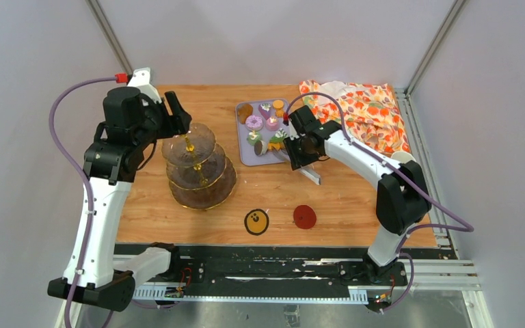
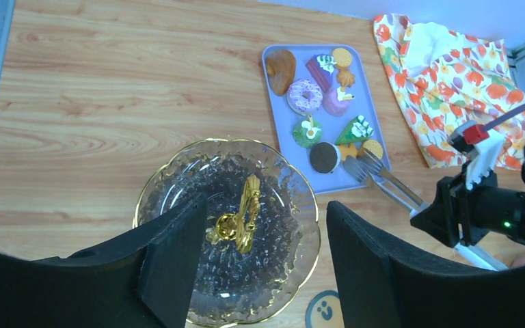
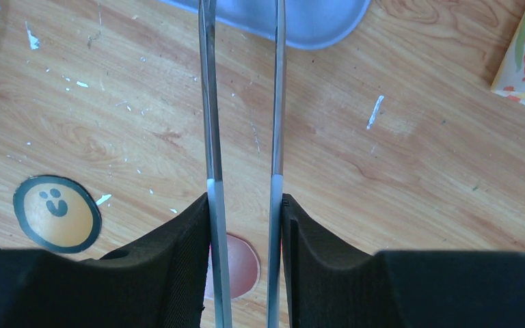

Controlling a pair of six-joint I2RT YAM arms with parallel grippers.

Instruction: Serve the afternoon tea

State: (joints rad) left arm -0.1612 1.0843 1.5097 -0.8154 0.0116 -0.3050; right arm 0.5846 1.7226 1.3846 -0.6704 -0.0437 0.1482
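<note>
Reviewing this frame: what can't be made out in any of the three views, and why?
Right wrist view: the tips of the tongs, cut off by the top edge; what they reach is unseen there.
Left wrist view: the lower tiers of the stand, covered by its top tier and the left gripper.
Top view: the pastries, too small to name one by one.
All views: whatever lies under the floral cloth.
</note>
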